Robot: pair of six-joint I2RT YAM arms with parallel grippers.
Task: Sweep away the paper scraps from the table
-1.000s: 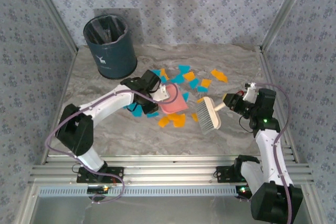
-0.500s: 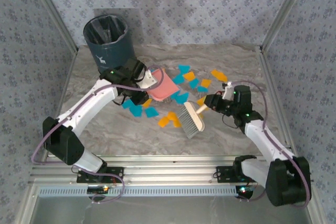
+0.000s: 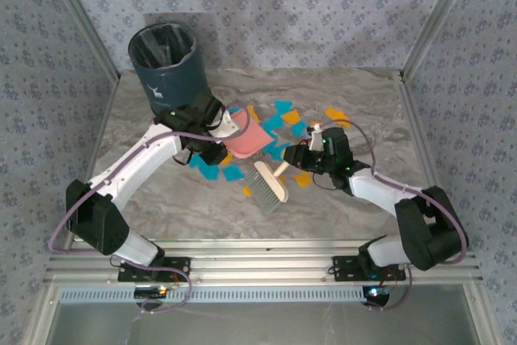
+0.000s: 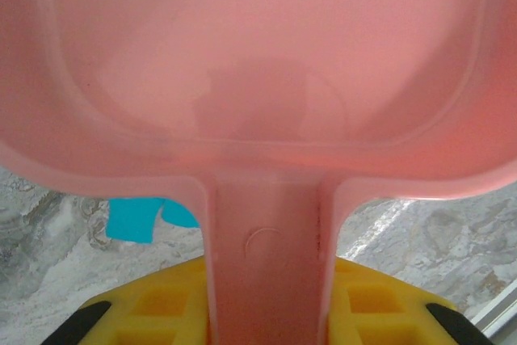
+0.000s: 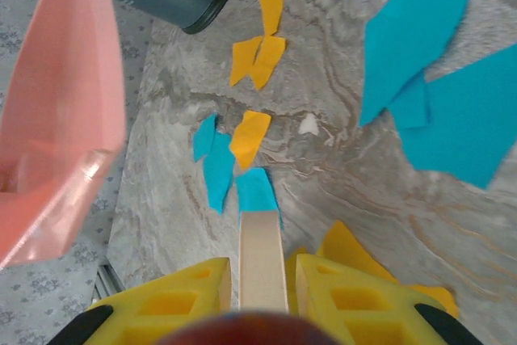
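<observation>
Top external view: I am seeing the left gripper closing firmly on the handle of the pink dustpan, which is sitting just to the near right of the dark bin. In the left wrist view, its yellow fingers are pressing against both sides of that handle. The right gripper is clamping the pale handle of the brush, and the brush head is pointing toward the near left over the middle of the bench. The paper scraps, turquoise and orange, are lying scattered across the middle of the bench. Most are lying far and right of the dustpan, and several are lying on its near side, left of the brush head.
</observation>
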